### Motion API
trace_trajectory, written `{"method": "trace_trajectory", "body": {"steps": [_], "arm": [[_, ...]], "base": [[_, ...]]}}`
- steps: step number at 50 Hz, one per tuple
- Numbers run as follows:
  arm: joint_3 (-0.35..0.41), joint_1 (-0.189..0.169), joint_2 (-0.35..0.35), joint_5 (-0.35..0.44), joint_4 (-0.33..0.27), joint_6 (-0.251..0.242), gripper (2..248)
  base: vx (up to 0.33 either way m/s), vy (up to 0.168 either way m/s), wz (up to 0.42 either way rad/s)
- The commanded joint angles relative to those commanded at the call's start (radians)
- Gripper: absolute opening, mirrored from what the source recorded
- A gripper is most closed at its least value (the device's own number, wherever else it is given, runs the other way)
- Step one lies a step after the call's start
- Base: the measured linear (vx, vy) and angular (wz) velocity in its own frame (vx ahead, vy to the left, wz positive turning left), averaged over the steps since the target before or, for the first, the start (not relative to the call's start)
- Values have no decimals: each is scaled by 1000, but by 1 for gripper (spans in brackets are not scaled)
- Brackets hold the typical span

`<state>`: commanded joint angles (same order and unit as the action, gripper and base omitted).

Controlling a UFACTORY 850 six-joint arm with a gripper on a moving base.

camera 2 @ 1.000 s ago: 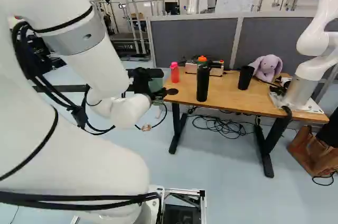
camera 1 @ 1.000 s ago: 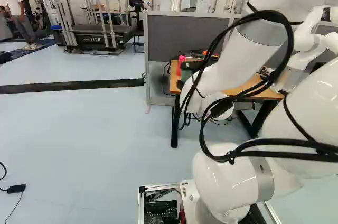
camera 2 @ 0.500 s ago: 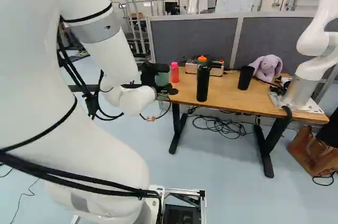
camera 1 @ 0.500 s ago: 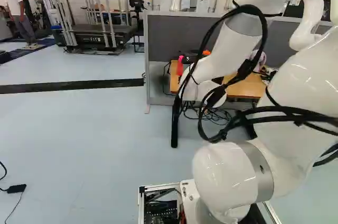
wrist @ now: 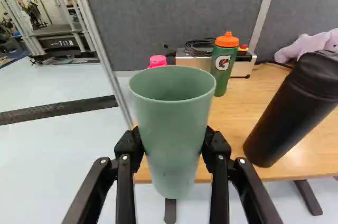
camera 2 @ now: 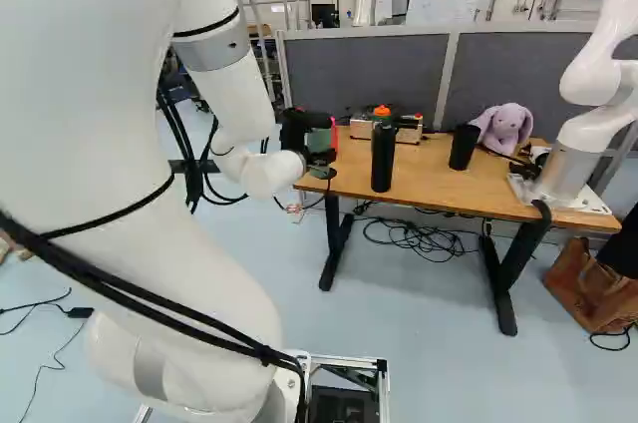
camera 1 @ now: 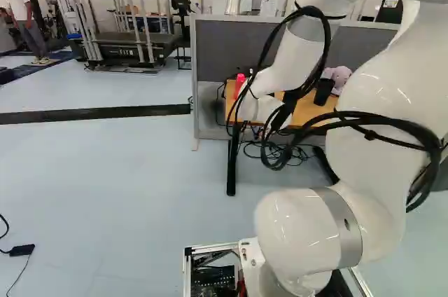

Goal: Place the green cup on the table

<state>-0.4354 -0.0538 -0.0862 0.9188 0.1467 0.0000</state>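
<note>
In the right base view my gripper (camera 2: 317, 166) is over the left end of the wooden table (camera 2: 429, 176), mostly hidden behind the wrist, with part of the green cup (camera 2: 321, 142) showing. The wrist view shows the pale green cup (wrist: 171, 129) between both fingers of the gripper (wrist: 173, 147), which is shut on its sides. The cup's open rim faces up. Beneath and beyond it lies the near edge of the tabletop (wrist: 237, 123); no contact between cup and table is visible.
On the table stand a black bottle (camera 2: 383, 156), a black cup (camera 2: 464, 147), a green bottle with an orange cap (wrist: 224, 63), a pink-capped bottle (wrist: 157, 61), a metal box (wrist: 193, 61) and a plush rabbit (camera 2: 504, 127). Another robot (camera 2: 583, 144) is mounted at the right end.
My arm has swung rightward in the right base view, carrying the green cup from beside the table to over its left end. The base and the table's other objects stay put.
</note>
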Motion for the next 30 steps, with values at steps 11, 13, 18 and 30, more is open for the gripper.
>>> {"method": "trace_trajectory", "body": {"steps": [11,13,18,30], "arm": [[-63,-11,-78,22,35,0,125],[-75,-14,-92,26,41,0,125],[-104,-20,-129,37,57,0,125],[-174,-35,-217,73,94,0,125]], "base": [[0,0,0],[0,0,0],[0,0,0],[0,0,0]]}}
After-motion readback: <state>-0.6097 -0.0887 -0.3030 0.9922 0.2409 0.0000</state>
